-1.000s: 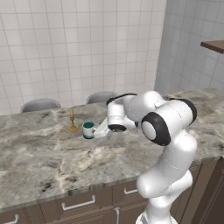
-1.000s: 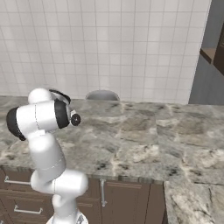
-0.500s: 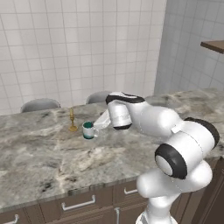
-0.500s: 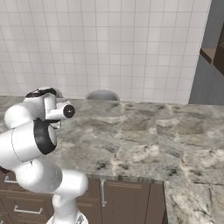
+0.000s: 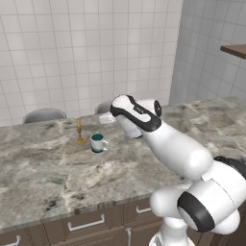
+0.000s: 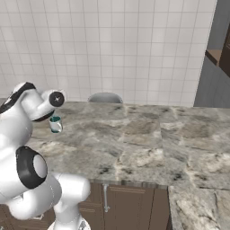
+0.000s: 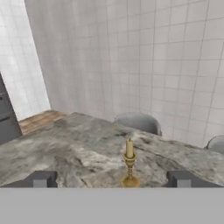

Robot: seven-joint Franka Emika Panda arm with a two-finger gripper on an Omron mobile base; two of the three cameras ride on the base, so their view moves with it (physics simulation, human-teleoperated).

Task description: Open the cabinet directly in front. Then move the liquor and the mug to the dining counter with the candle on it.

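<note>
The desk is a long marbled stone slab over brown drawers, running left to right below a white tiled wall, and two grey chair backs show beyond its far edge. The white arm reaches over it from the near right, and its wrist sits above the slab to the right of the mug. The mug stands upright on the desk, free of the arm, just to the right of the candle and a little nearer; the right base view shows it at the far left, partly behind the arm. In the hand view the claw is spread wide and carries nothing: its two dark fingertips stand well apart at the bottom, with the candle between them and further off. The mug's place on the desk seems settled, so the step in hand is judged to be pulling away cleanly. A good retreat lifts the claw up and back toward the near right, away from both mug and candle, with the fingers kept wide so neither clips the mug's handle. The candle is thin and would likely tip at a light knock, so any sweep toward the left is best avoided. The liquor's place cannot be told from these views.
</note>
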